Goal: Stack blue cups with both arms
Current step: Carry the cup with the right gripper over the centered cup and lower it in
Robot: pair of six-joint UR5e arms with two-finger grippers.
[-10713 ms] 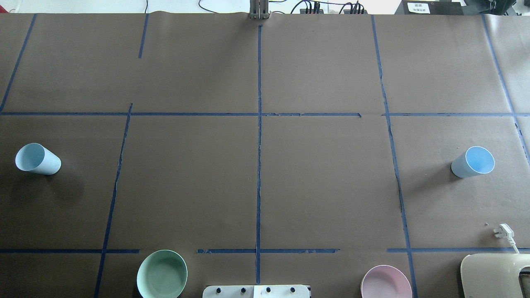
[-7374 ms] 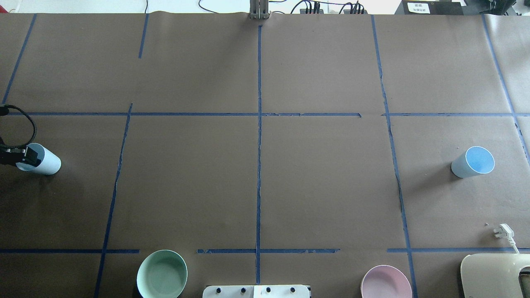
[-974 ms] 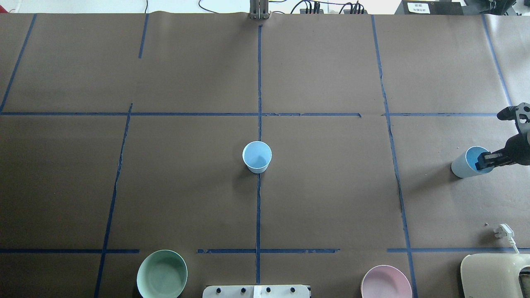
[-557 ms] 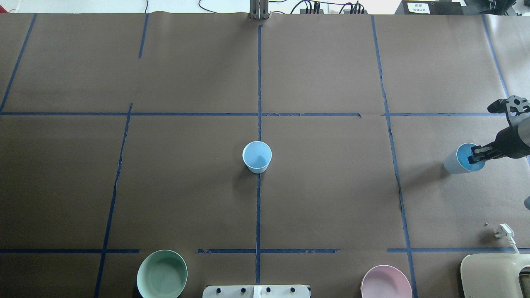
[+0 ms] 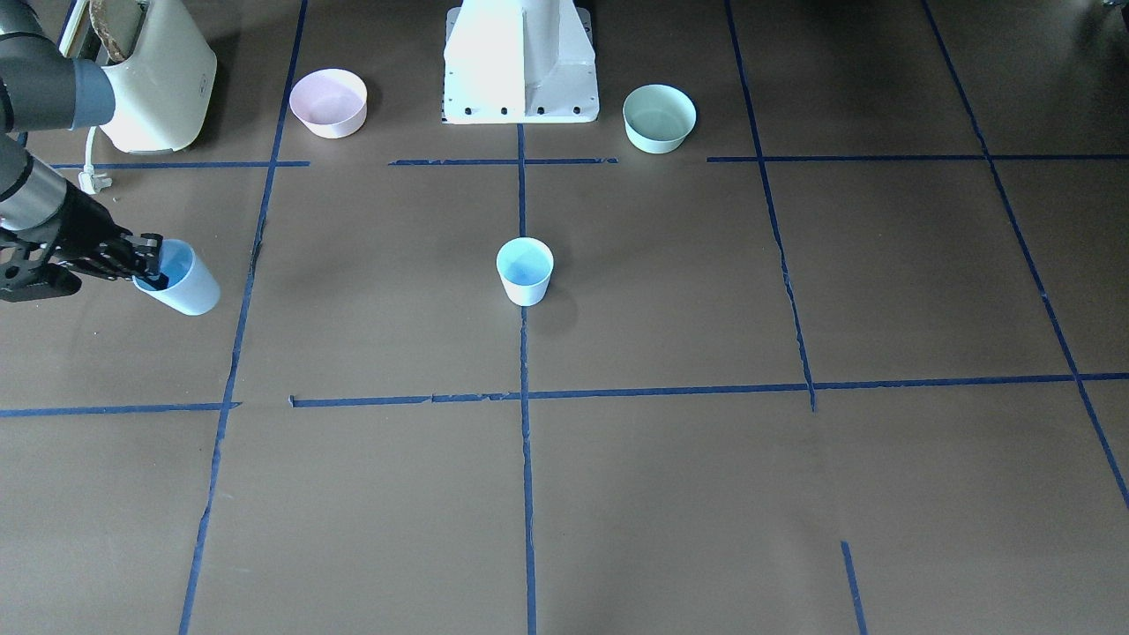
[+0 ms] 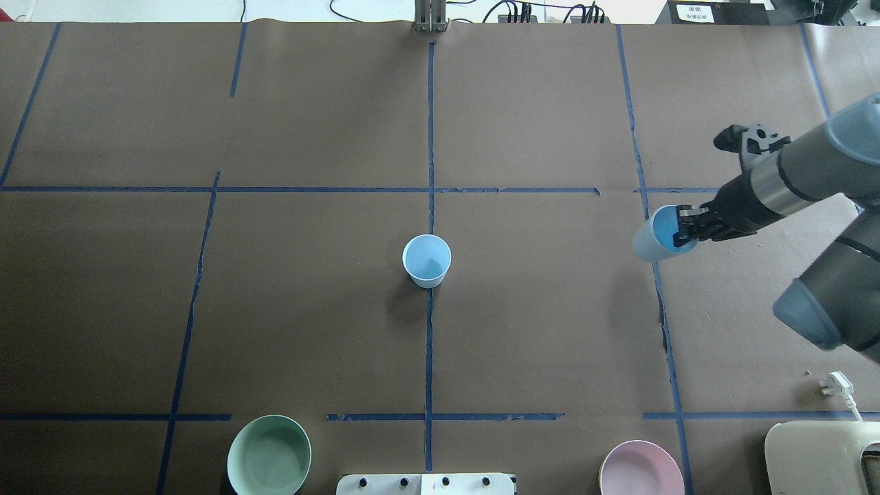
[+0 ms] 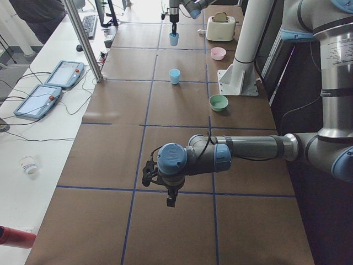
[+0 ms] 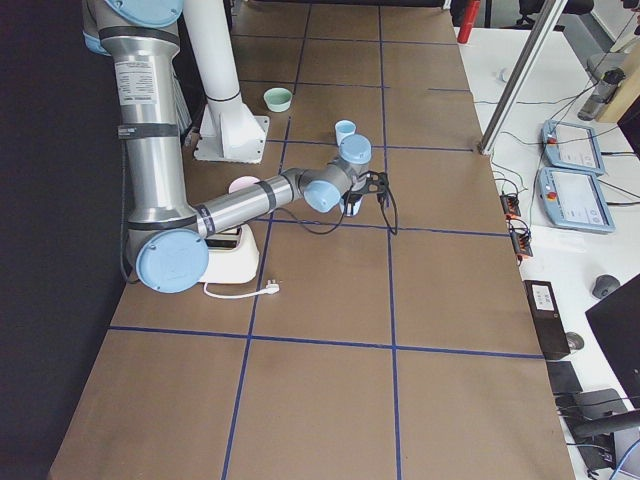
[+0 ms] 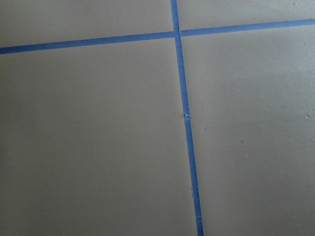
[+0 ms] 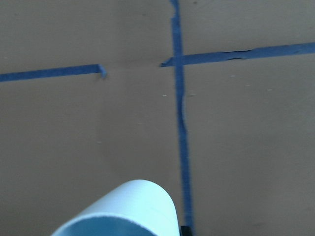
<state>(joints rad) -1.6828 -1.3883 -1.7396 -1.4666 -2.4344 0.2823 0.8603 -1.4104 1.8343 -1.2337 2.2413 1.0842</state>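
— Two questions: where is everything, and what about the jaws?

— I see one blue cup (image 6: 426, 260) standing upright mid-table (image 6: 309, 309), on the centre tape line. The second cup (image 6: 653, 239) is well apart, on the robot's right, tilted. My right arm (image 6: 777, 182) has its jaws clamped on that cup's rim, one finger inside.

— Left side?

— The left arm (image 7: 253, 146) shows only from the side; I cannot tell about its jaws.

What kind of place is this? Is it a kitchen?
Probably a robot lab, not a kitchen: grey robot arms, a table marked with blue tape lines, and control tablets beside it.
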